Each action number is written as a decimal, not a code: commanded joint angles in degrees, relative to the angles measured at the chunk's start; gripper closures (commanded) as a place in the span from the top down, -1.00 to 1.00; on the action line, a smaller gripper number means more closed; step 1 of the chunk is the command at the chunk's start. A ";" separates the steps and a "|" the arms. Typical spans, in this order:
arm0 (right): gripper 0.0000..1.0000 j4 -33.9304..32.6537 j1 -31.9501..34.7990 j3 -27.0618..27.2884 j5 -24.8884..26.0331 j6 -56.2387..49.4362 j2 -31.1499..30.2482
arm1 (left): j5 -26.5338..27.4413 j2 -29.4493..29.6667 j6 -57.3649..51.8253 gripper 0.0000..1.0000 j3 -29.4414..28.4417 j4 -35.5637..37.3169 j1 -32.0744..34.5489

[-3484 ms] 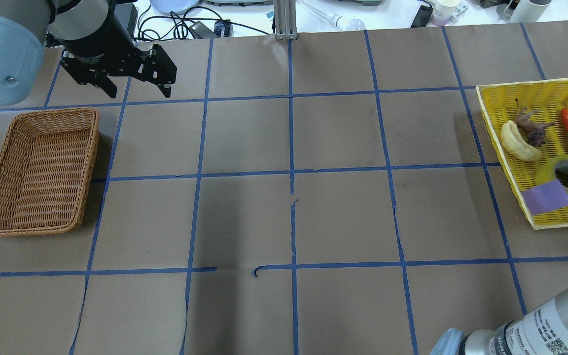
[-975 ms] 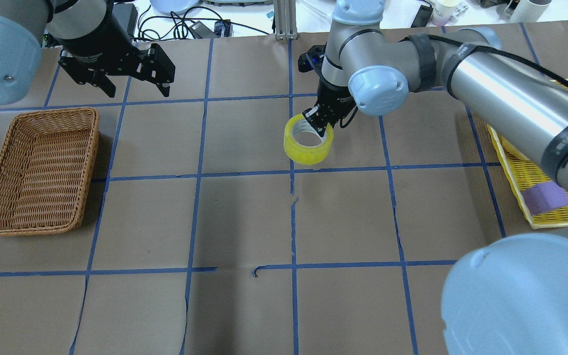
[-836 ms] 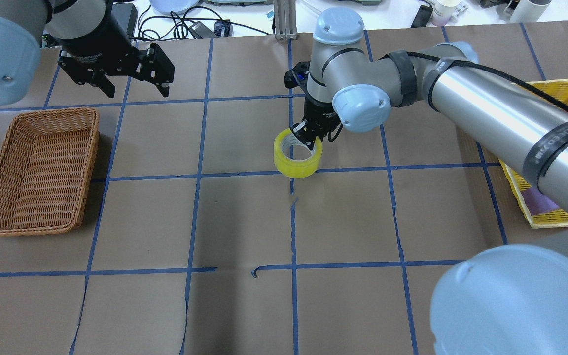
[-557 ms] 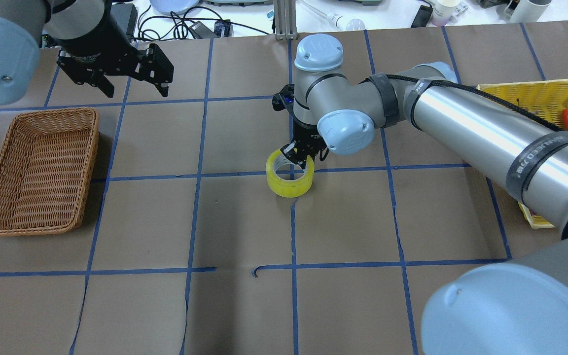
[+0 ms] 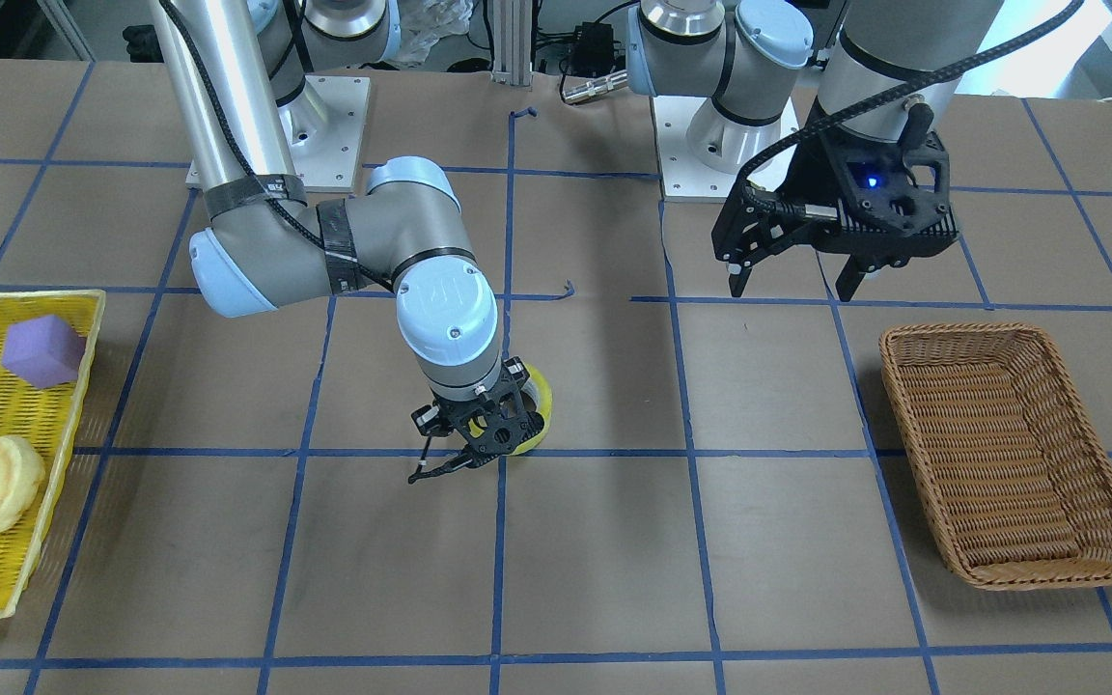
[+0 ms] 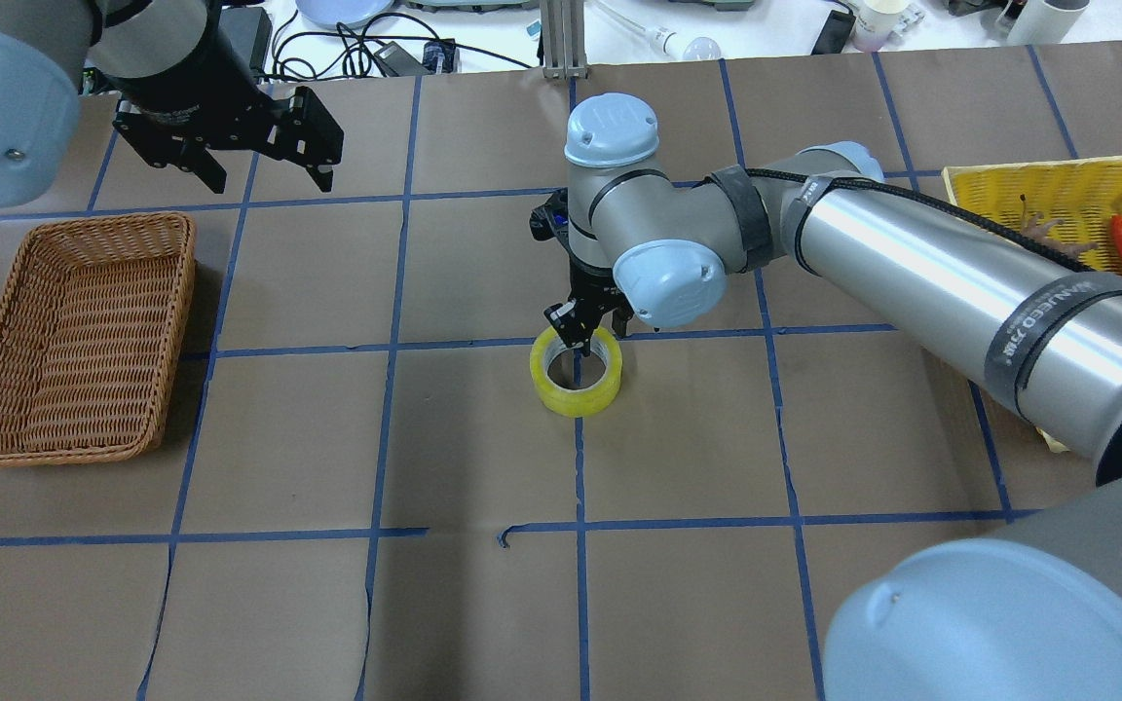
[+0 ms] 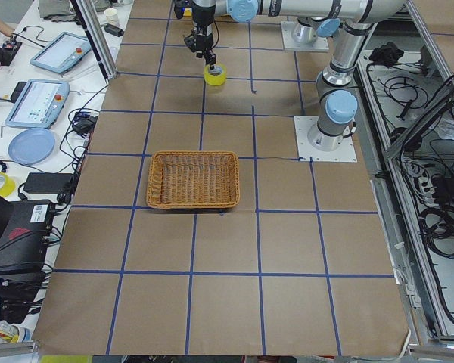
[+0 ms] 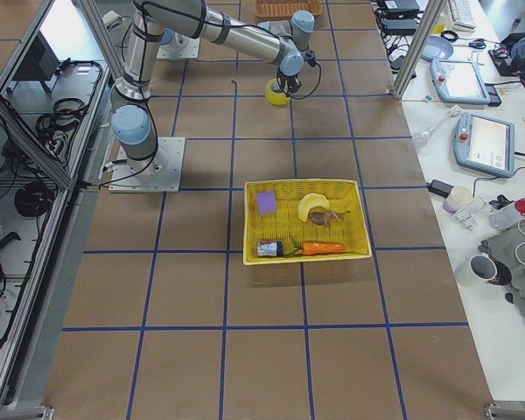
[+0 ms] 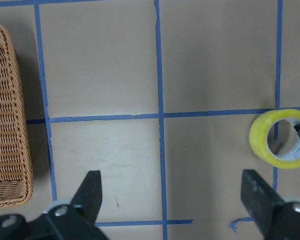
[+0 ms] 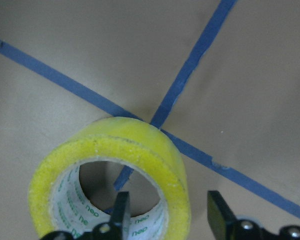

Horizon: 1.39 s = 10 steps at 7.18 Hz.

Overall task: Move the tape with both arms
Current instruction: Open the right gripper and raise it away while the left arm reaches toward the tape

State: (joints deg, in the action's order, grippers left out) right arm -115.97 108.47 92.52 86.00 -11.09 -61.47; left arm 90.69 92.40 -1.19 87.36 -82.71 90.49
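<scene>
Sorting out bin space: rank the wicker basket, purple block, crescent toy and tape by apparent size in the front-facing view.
1. The wicker basket, clearly largest.
2. The purple block and the crescent toy look about alike, so no ranking between them.
3. The tape shows smallest, but it is partly hidden.

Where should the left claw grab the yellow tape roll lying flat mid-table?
Take the tape by its wall from straight above, one finger in the hole, one outside: it lies flat, hole upward. Use the side nearer the left claw; the right claw straddles the far side.
</scene>
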 commanded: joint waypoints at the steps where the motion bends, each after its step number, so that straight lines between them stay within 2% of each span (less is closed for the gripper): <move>1: 1.00 4.57 -2.54 -4.33 0.40 0.01 -3.47 | 0.19 -0.11 0.14 1.00 0.00 -0.09 0.30; 3: 1.00 17.03 -10.17 -11.10 0.40 -0.16 -9.42 | -0.25 -0.90 0.23 1.00 0.00 -2.44 0.12; 4: 1.00 20.92 -15.17 -12.26 1.36 -0.86 -13.38 | -0.77 0.57 1.53 1.00 0.26 -2.55 0.47; 5: 1.00 23.14 -18.18 -12.27 0.93 -0.87 -16.98 | -0.87 1.89 7.81 1.00 2.26 -1.33 1.17; 6: 1.00 23.68 -18.73 -11.58 1.36 -0.95 -20.41 | -0.95 3.21 9.00 1.00 5.07 4.77 3.87; 8: 1.00 22.82 -18.91 -10.70 1.63 -0.87 -22.29 | -0.95 7.68 13.03 1.00 13.66 17.00 9.42; 9: 1.00 23.16 -18.73 -10.52 1.72 -0.87 -22.38 | -5.57 9.97 17.15 1.00 17.28 23.93 10.83; 10: 1.00 23.42 -18.73 -10.60 1.46 -0.87 -22.47 | -8.75 12.52 20.41 1.00 18.36 27.48 12.50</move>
State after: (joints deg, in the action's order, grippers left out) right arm -92.78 89.75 81.83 87.58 -11.96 -83.65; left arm 85.84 101.87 14.98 102.97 -61.06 100.92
